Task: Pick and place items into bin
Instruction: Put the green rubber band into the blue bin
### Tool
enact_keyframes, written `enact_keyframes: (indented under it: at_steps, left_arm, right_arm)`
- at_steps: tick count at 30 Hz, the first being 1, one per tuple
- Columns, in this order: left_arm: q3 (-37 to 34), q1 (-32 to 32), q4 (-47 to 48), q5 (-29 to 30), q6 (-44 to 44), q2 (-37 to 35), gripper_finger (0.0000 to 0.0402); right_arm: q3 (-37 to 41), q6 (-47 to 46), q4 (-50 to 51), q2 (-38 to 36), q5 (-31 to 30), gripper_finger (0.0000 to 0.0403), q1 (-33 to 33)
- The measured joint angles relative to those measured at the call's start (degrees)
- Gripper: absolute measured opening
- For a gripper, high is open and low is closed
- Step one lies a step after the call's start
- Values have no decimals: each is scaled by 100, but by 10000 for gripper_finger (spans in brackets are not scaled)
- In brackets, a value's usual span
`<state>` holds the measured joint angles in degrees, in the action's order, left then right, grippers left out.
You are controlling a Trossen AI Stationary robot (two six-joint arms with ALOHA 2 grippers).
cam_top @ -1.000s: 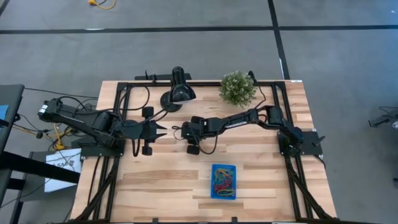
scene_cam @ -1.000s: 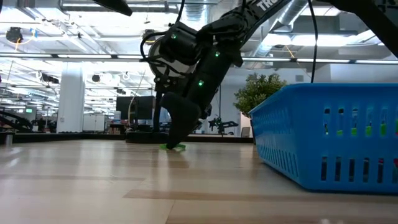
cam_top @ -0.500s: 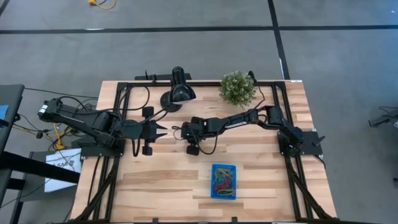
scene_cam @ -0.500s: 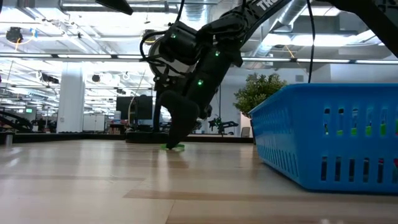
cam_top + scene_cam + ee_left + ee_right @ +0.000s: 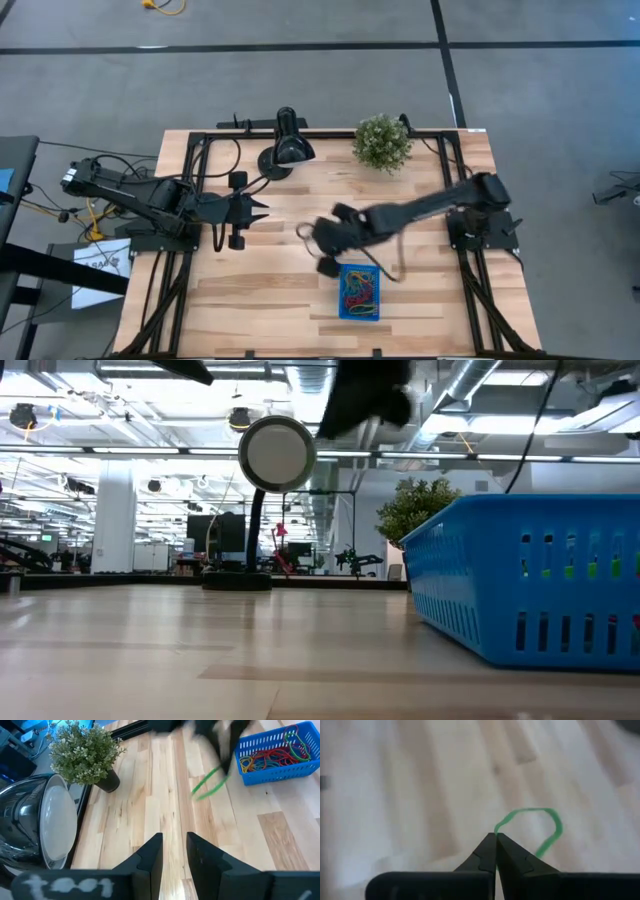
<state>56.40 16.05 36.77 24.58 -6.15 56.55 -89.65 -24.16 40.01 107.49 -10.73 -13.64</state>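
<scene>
from above we see the right arm's dark two-finger gripper [image 5: 303,232] stretched across the pale wooden plank table [image 5: 250,300], near its middle and just up and to the left of the small shallow bright blue plastic bin [image 5: 359,291]. in its own wrist view the two fingers [image 5: 496,851] are pressed tip to tip, pinched on a thin limp green rubber-band loop [image 5: 540,831] that hangs out in front of them above the wood. the left wrist view shows the same green loop [image 5: 210,784] dangling from the blurred dark gripper, clear of the table and beside the bin [image 5: 272,767], not yet over it. the bin sits on the near half of the table, right of centre, and holds a tangle of red, yellow, green and orange rubber bands [image 5: 360,291]; from the left wrist the pile [image 5: 270,756] shows mostly red and orange with a few green strands. in the low view the slotted blue wall of the bin [image 5: 520,590] fills the right side.

the left arm's dark gripper [image 5: 262,210] waits over the left part of the table, its two fingers [image 5: 151,855] held a little apart with only bare wood between them.

at the far side of the table stand a black desk lamp with a round head [image 5: 288,148] and a small green potted plant [image 5: 382,142].
</scene>
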Motion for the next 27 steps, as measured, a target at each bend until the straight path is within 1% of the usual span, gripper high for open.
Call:
enact_keyframes:
  at_steps: [5, 8, 9, 11, 12, 15, 17, 21, 24, 27]
  left_arm:
    - [-2, 0, -7, 0, -11, 0, 77]
    - [-2, 0, -31, 0, -11, 2, 77]
    - [-2, 0, -33, 0, -13, 2, 77]
    - [-2, -1, -43, 0, -12, 2, 77]
    - [-2, 0, -58, -2, -13, 2, 77]
    - [-2, -2, -94, -2, -13, 2, 77]
    - [-2, -1, -140, 0, -12, 2, 77]
    - [-2, 0, -184, 0, -11, 4, 77]
    - [-2, -2, -183, 0, -25, 4, 77]
    - [-2, -4, -178, -1, -38, 4, 77]
  right_arm:
    - [-2, -1196, 628, -425, -9, 1, -938]
    - [19, -2075, 833, -390, -282, 1, -1399]
    - [36, -2414, 829, -293, -285, 1, -1507]
    - [73, -2886, 808, -64, -70, 0, -1673]
    - [103, -2963, 975, 27, 47, 0, -1776]
    - [58, -2966, 820, 256, 211, 0, -1952]
    - [74, -3154, 1028, 352, 506, 0, -2055]
    - [79, -3425, 1059, 552, 1063, 0, -2135]
    - [70, -3408, 1047, 535, 1116, 4, -2160]
    - [70, -3433, 1052, 535, 1105, 20, -2122]
